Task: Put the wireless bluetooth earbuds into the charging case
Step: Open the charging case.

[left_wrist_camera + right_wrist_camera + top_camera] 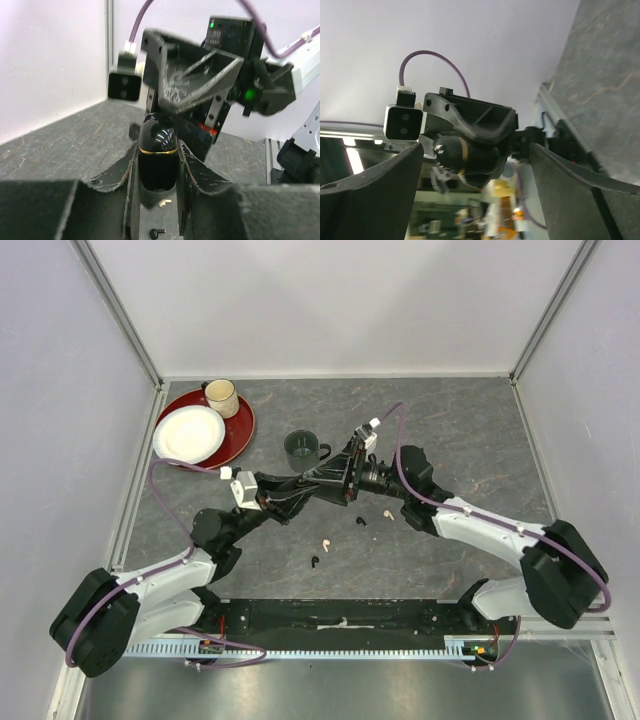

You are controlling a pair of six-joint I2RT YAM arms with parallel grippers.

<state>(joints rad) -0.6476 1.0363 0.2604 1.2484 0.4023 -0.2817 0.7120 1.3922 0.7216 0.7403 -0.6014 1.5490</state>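
The left gripper pinches the charging case, a glossy black capsule with a thin gold band, clear above the table. Just beyond, the right gripper faces it, fingers spread wide and gripping nothing. All the earbuds lie loose below: near black earbud, near white earbud, far black earbud, far white earbud. Farther back stand a green mug and a red plate bearing a white plate and a cream cup.

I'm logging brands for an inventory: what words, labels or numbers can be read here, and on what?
No text is legible.
On the black oval charging case with a gold band: no marking shows.
On the black box with a green light, right arm: faint marks, too blurred to read.
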